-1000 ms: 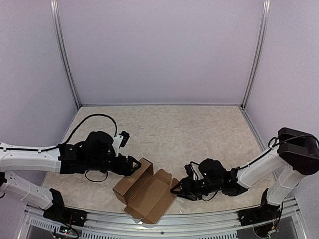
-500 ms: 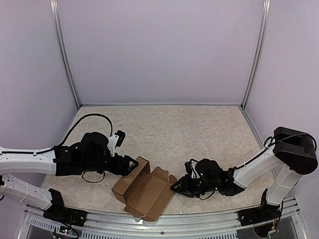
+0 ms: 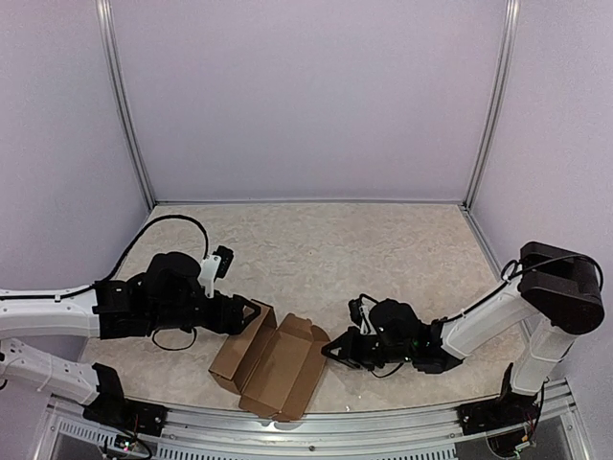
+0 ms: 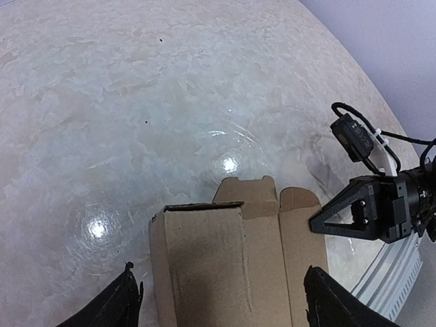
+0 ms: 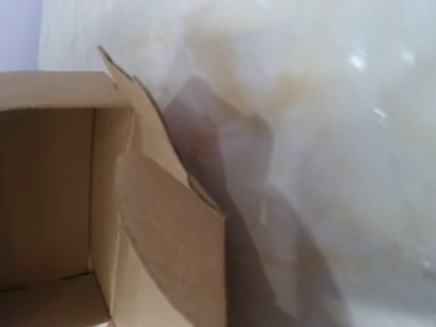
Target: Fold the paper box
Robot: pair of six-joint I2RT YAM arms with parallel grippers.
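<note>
The paper box (image 3: 273, 369) is a plain brown cardboard piece, partly folded into an open trough, lying near the table's front edge. My left gripper (image 3: 251, 312) is open at its left far end. In the left wrist view its fingertips (image 4: 127, 303) stand wide on either side of the box (image 4: 225, 266), not touching it. My right gripper (image 3: 335, 350) is low at the box's right side and is shut. One of its fingers (image 4: 347, 211) meets the right flap. The right wrist view shows the box's inside, a curved flap (image 5: 170, 245) and much of the table top, blurred.
The beige marbled table (image 3: 383, 259) runs back to lilac walls. A metal rail (image 3: 383, 426) edges the table's front, just below the box. The left arm's black cable (image 3: 168, 225) loops over the table behind it.
My right gripper has moved left, pushing the box's right side inward. The box has slid left and its walls stand closer together. My left gripper has drawn back slightly left and up.
</note>
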